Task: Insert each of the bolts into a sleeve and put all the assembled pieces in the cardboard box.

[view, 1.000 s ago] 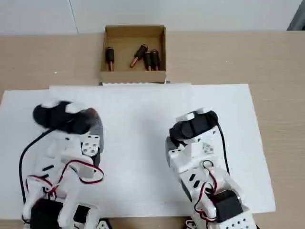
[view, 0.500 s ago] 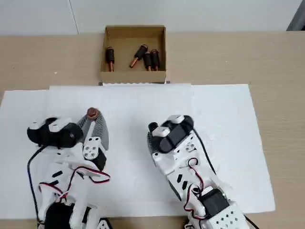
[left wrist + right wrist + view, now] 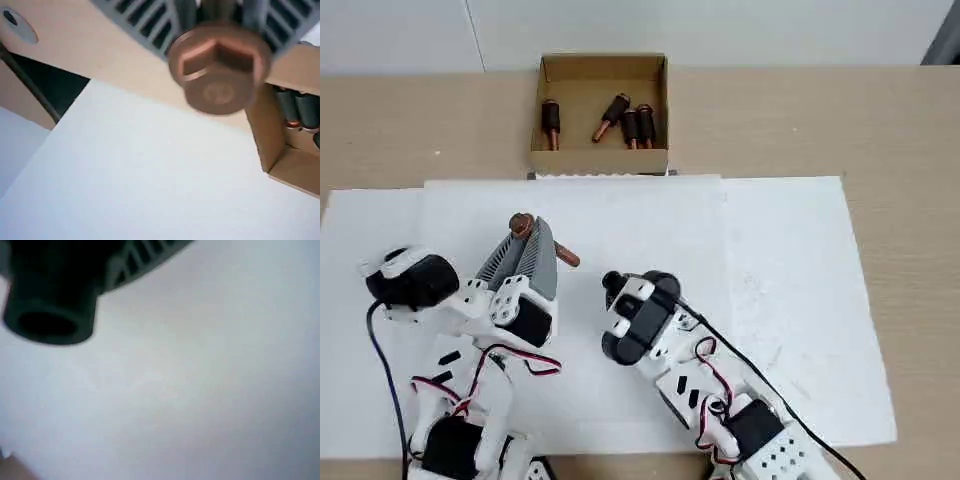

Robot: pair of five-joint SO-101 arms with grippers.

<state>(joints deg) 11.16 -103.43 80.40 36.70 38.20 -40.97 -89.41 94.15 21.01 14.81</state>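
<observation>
My left gripper (image 3: pixel 527 252) is shut on a copper bolt (image 3: pixel 523 226), whose shaft tip pokes out toward the right arm. In the left wrist view the bolt's hex head (image 3: pixel 218 67) sits between the grey fingers (image 3: pixel 135 15). My right gripper (image 3: pixel 65 270) is shut on a black sleeve (image 3: pixel 50 307), open end outward, just above the white paper. From above, the right arm's wrist (image 3: pixel 638 315) covers that gripper, close to the bolt's right. The cardboard box (image 3: pixel 603 160) stands at the table's back with several assembled pieces (image 3: pixel 631 126) inside.
A large white paper sheet (image 3: pixel 780 280) covers the table under both arms. Bare wooden table (image 3: pixel 820 120) surrounds the box. In the left wrist view the box corner (image 3: pixel 272 145) shows beyond the paper, with assembled pieces (image 3: pixel 295 107) inside.
The left gripper has tilted forward and to the right, bringing the bolt into sight. The right arm has swung left and drawn back, ending close beside the left gripper.
</observation>
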